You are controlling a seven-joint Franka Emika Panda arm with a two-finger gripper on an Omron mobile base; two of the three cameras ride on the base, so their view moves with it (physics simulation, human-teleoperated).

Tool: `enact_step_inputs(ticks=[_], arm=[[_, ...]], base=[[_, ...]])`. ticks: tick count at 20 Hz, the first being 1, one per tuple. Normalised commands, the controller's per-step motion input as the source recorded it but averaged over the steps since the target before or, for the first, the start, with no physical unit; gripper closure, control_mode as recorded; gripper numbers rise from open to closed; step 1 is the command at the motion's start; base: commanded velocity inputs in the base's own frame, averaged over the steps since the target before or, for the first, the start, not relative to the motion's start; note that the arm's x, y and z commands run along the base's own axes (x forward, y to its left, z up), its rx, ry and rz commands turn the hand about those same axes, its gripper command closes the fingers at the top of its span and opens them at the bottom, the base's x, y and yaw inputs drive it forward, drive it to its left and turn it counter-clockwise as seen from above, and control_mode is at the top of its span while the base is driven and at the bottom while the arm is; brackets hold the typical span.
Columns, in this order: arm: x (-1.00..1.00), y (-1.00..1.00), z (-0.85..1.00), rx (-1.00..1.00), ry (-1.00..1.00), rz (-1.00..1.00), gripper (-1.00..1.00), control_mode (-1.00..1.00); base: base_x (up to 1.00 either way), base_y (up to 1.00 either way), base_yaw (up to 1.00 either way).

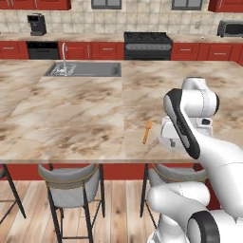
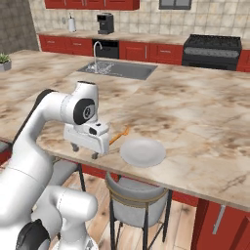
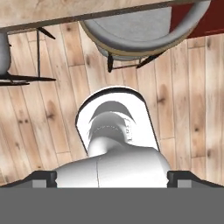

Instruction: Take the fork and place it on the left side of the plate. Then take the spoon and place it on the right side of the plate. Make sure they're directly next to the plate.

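Open pincer (image 2: 84,151), holding nothing, poised at the counter (image 2: 195,112) edge beside the orange fork (image 2: 118,135), which lies just left of the plate (image 2: 143,152), presumably set there as the task requires.

You're looking at a glossy white arm (image 1: 209,156) built of rounded, bulbous links with black bands at the joints. Its boxy white hand (image 2: 87,138) carries small dark studs on its upper side, above two small dark fingers (image 3: 41,177).
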Motion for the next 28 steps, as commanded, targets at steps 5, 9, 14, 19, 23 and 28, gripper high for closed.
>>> enact_step_inputs(ticks=[5,9,14,19,23,28], arm=[[0.0,0.0,0.0,0.0,0.0,0.0,-1.0,1.0],[0.0,0.0,0.0,0.0,0.0,0.0,-1.0,1.0],[0.0,0.0,0.0,0.0,0.0,0.0,-1.0,1.0],[0.0,0.0,0.0,0.0,0.0,0.0,-1.0,1.0],[0.0,0.0,0.0,0.0,0.0,0.0,-1.0,1.0],[0.0,0.0,0.0,0.0,0.0,0.0,-1.0,1.0]], base=[[-0.89,-0.46,-0.12],[-0.11,-1.0,-0.22],[-0.08,-1.0,-0.22],[0.0,-1.0,-0.18],[0.0,-1.0,-0.13],[0.08,-1.0,-0.06]])
